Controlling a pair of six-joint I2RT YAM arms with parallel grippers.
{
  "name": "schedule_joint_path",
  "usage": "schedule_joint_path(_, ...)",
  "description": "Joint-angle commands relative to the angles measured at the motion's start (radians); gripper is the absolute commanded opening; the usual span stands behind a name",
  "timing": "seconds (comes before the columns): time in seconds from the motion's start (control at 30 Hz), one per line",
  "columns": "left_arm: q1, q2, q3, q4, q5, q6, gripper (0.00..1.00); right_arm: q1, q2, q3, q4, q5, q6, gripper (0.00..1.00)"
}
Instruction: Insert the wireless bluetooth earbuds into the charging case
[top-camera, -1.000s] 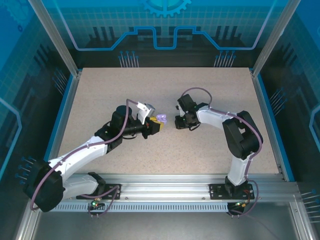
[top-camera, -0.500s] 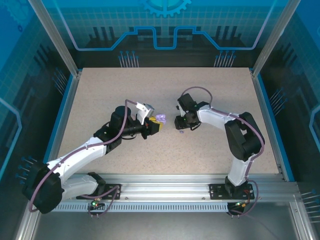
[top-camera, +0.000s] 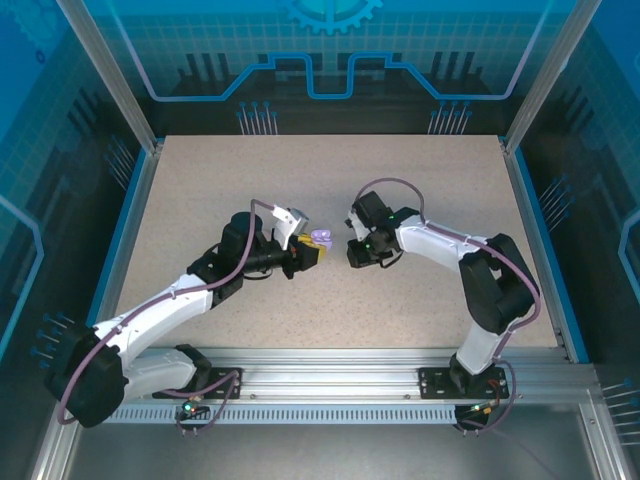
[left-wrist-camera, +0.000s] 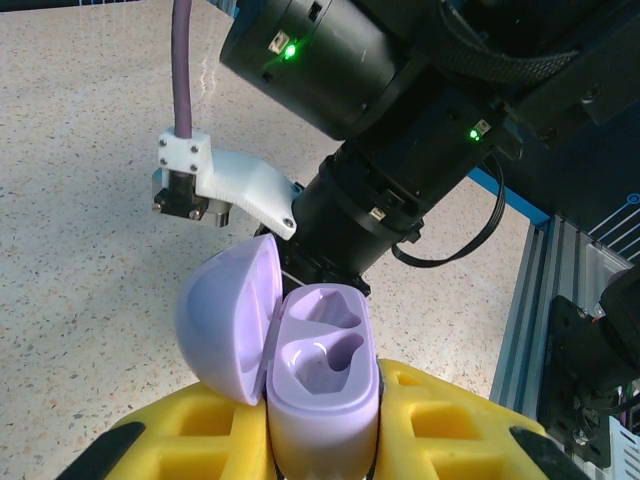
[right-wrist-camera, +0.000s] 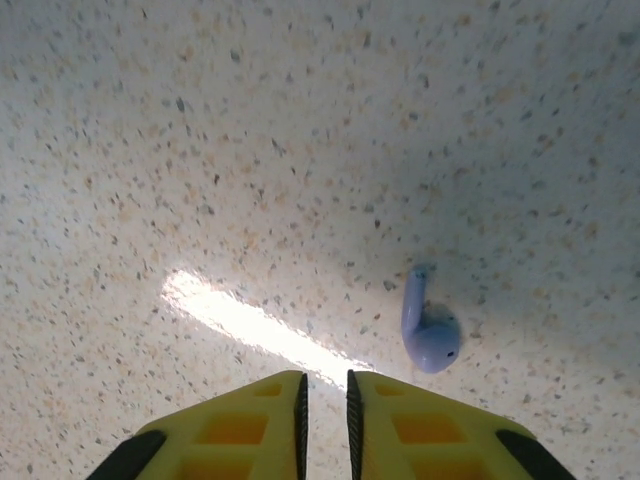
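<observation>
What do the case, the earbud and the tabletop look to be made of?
Case: probably moulded plastic, lilac, satin outside and glossier inside, where soft highlights show.
Earbud: smooth pale lilac plastic by its look, with a faint sheen.
Tabletop: hard speckled surface, perhaps laminate or stone composite. It reflects a bright streak of light, so it is likely semi-gloss.

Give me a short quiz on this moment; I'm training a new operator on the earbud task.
1. True or false: the charging case clamped in the left hand has its lid shut.
2. Where does the lilac earbud lie? A) in a well of the case B) on the table C) inside the lid
3. Fill in: of the case's two wells, ___ hold an earbud.

Key: 1 false; 2 B; 3 zero.
</observation>
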Motion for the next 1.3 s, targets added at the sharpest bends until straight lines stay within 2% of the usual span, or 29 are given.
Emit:
schedule_joint_path(0.0,-0.004,-0.022,-0.009,-0.011,-0.012,-0.017,0.13,0.009,0.041,-0.003,-0.033,-0.001,0.014,0.18)
schedule_joint_path(0.57,-0.005,-0.019,-0.001,-0.025,-0.016,-0.009,0.13,0.004,0.137,0.068,-0.098,0.165,0.062,0.16)
schedule_joint_path(1.0,-0.005,-0.019,0.009,-0.043,-0.02,-0.001,0.13,0.004,0.22,0.188,-0.172,0.295,0.048,0.15)
schedule_joint_path(1.27,-0.004,-0.017,0.011,-0.046,-0.022,-0.001,0.13,0.005,0.231,0.233,-0.186,0.318,0.019,0.18)
